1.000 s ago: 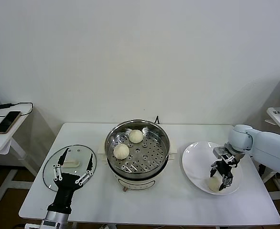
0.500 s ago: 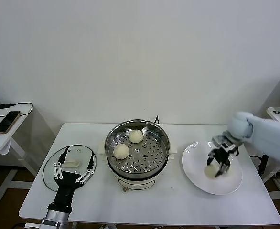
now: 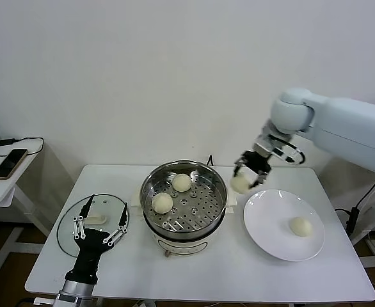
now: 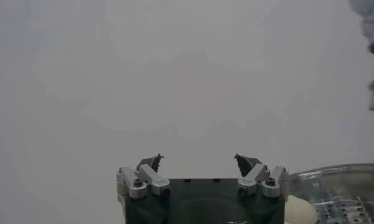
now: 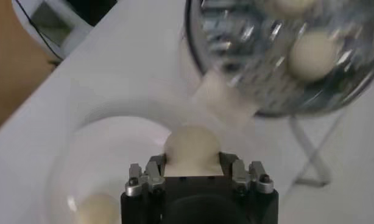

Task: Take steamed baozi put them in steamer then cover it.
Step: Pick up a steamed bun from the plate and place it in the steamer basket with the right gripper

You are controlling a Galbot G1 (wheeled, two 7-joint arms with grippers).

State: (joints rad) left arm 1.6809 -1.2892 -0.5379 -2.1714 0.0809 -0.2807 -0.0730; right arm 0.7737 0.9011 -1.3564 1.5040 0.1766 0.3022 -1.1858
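While raised above the gap between steamer [image 3: 183, 199] and white plate [image 3: 283, 224]: right claw [image 3: 250, 167], fingers pinched on one steamed baozi [image 3: 240, 183], clear of both vessels; same bun seen between the fingers [image 5: 151, 169] in the right wrist view. Inside the steamer, on the perforated tray: two baozi, one toward the back [image 3: 182, 183], one toward the left [image 3: 162, 203], slightly apart. On the plate, toward its right side: one baozi [image 3: 300, 226], alone. Left of the steamer, flat on the bench [image 3: 239, 275]: glass cover [image 3: 91, 220], cream handle up. Above the cover's near edge: left claw [image 3: 98, 223], fingers spread wide, holding nothing. Off the bench's left end: side table with phone [image 3: 9, 164].
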